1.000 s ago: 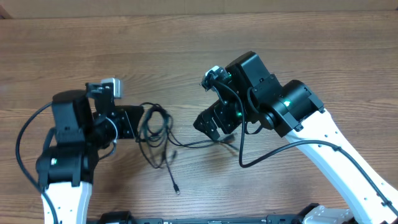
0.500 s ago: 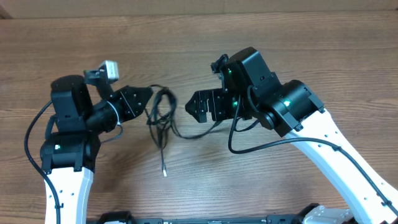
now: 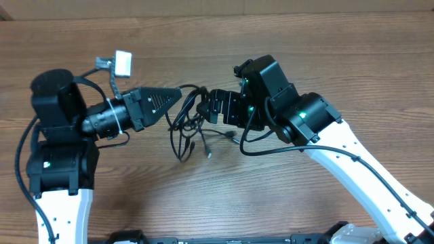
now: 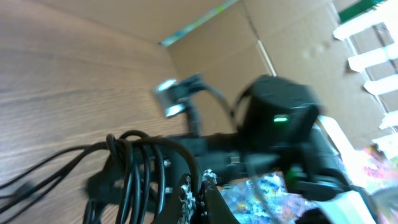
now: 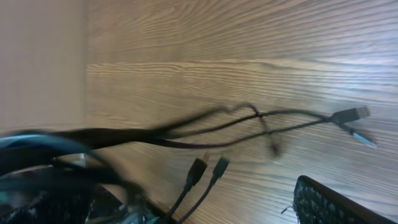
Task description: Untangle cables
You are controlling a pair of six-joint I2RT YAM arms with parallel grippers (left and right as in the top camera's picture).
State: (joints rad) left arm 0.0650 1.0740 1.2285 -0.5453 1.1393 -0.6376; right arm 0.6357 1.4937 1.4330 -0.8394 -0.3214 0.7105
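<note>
A bundle of thin black cables point(image 3: 184, 122) hangs between my two grippers above the wooden table. My left gripper point(image 3: 178, 95) points right and is shut on a strand at the top of the bundle. In the left wrist view its fingers point(image 4: 186, 190) are pressed almost together, with the cable loops point(image 4: 134, 168) just to their left. My right gripper point(image 3: 210, 108) points left and touches the bundle's right side. Its jaws stand wide apart, and only one finger point(image 5: 329, 202) shows clearly. The cables point(image 5: 249, 115) cross the right wrist view, and two plugs point(image 5: 208, 167) stick out near the jaws.
Loose cable ends with plugs point(image 3: 207, 150) dangle below the bundle. Another plug end point(image 5: 356, 114) lies over the table. A white camera block point(image 3: 123, 63) sits on the left arm. The right arm's own cable point(image 3: 261, 146) loops under its wrist.
The left gripper has moved up and both have moved toward each other, so the gap between them has closed. The bundle has risen off the table and its dangling end has shifted right.
</note>
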